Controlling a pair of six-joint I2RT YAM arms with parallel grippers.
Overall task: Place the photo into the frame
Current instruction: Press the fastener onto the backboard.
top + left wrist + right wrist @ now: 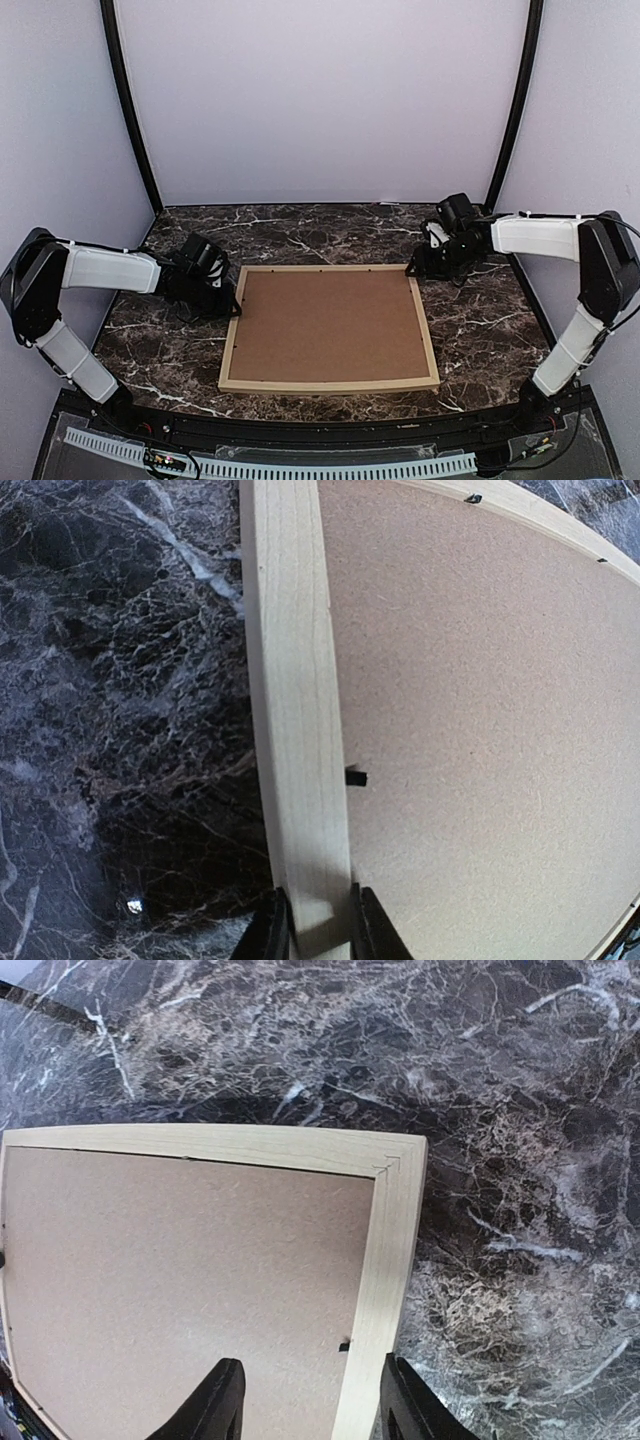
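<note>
While left claw (pixel 320 932) clenches frame (pixel 295 730) edge, right claw (pixel 310 1395) straddles opposite edge, released.

— The frame (pixel 298 730)?
— Pale bare wood, smooth, matt, fine grain.
— Inside the frame?
— Brown backing board (pixel 480 730), matt, faintly fibrous.
— Around the frame?
— Table (pixel 120 680): dark, white-veined marble look, slight sheen.

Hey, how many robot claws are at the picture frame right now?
2. The left claw pinches the left rail of the frame. The right claw straddles the right rail near the far corner, with its jaws open and clear of the wood. None seems hidden.
</note>
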